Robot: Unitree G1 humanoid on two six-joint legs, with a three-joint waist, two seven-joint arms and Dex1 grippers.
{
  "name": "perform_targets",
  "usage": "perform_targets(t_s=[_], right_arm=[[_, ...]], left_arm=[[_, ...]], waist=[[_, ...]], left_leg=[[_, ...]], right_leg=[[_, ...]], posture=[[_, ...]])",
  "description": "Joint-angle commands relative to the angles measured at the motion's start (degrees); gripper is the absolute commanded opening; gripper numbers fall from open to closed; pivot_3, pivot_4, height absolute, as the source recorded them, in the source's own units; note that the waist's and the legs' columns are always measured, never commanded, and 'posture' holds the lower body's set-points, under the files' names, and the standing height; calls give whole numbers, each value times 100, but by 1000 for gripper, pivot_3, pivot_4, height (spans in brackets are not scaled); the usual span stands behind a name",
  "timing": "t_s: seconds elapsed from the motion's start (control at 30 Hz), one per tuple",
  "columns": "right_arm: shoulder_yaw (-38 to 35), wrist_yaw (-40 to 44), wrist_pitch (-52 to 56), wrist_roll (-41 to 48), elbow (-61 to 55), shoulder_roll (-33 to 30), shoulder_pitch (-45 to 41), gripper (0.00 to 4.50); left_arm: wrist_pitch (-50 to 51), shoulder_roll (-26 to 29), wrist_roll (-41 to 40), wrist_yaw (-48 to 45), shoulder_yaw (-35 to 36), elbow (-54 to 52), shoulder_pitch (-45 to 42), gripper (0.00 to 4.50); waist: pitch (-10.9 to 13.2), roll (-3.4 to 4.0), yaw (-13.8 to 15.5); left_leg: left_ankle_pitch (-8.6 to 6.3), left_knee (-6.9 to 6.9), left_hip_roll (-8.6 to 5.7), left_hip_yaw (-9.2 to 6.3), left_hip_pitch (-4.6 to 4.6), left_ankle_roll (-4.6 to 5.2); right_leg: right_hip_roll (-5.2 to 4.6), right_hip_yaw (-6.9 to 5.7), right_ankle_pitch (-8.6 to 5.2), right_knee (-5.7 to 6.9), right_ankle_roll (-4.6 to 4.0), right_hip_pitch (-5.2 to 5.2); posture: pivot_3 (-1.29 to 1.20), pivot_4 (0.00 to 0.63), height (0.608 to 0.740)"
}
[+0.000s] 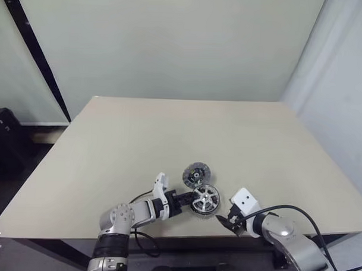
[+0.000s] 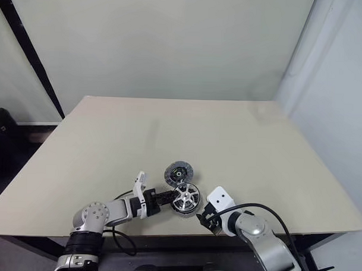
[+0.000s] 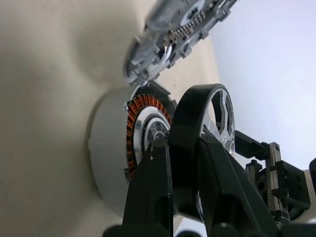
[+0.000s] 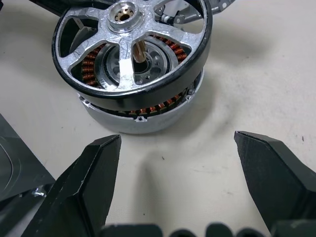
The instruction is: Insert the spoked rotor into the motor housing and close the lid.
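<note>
Tabletop [image 1: 169,141]: beige, plain surface; all task items grouped near its front edge, between the two arms.

Left gripper [image 1: 183,200]: reaches in from the robot's left, close to level. Jaws drawn nearly together, pinching the dark rim of the spoked rotor; one finger [image 3: 150,187] sits inside the ring, the other outside it.

Right gripper [image 1: 228,221]: at the front edge, just to the right of the motor housing, apart from it. Jaws stand wide, holding nothing; bare tabletop shows between the two fingers [image 4: 89,177] in the right wrist view.

Motor housing [image 4: 148,118]: round, pale grey wall, ring of copper-orange windings, silvery centre. Rests flat on the tabletop near the front edge, directly under the rotor.

Spoked rotor [image 1: 205,198]: silver spokes to a central hub, dark outer band. Held by the left jaws over the motor housing, tilted, its lower edge down around the windings and the opposite edge raised; not seated flush.

Lid [image 1: 196,172]: small round grey disc, dark toothed rim. Lies on the tabletop just behind the motor housing, on the far side from the robot; whether the two touch cannot be told.
</note>
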Motion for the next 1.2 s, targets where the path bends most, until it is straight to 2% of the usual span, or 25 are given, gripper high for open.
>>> perform_targets(t_s=[0.03,0.5,0.83,1.2], right_arm=[[-119,-26,-17,16,-167,47,-67,4028],[-161,-24,7,19,-204,40,-40,4028],[-209,-58,51,6,-266,37,23,4028],[-192,-49,19,-10,-145,76,-58,4028]], left_arm=[[17,56,-123,-55,74,-273,-157,322],[-227,-18,249,-41,-166,102,-219,322],[-346,94,358,-49,-48,194,-255,322],[-116,155,210,-52,-71,-192,-202,3988]], waist=[[0,0,1],[0,0,2],[0,0,-1],[0,0,0]], left_leg=[[0,0,0,0,0,0],[0,2,-1,0,-1,0],[0,2,0,1,1,0],[0,2,1,1,6,0]], right_leg=[[0,0,0,0,0,0],[0,1,0,-1,0,2],[0,1,0,0,0,2],[0,0,0,1,0,4]], posture=[[0,0,740],[0,0,740],[0,0,740],[0,0,740]])
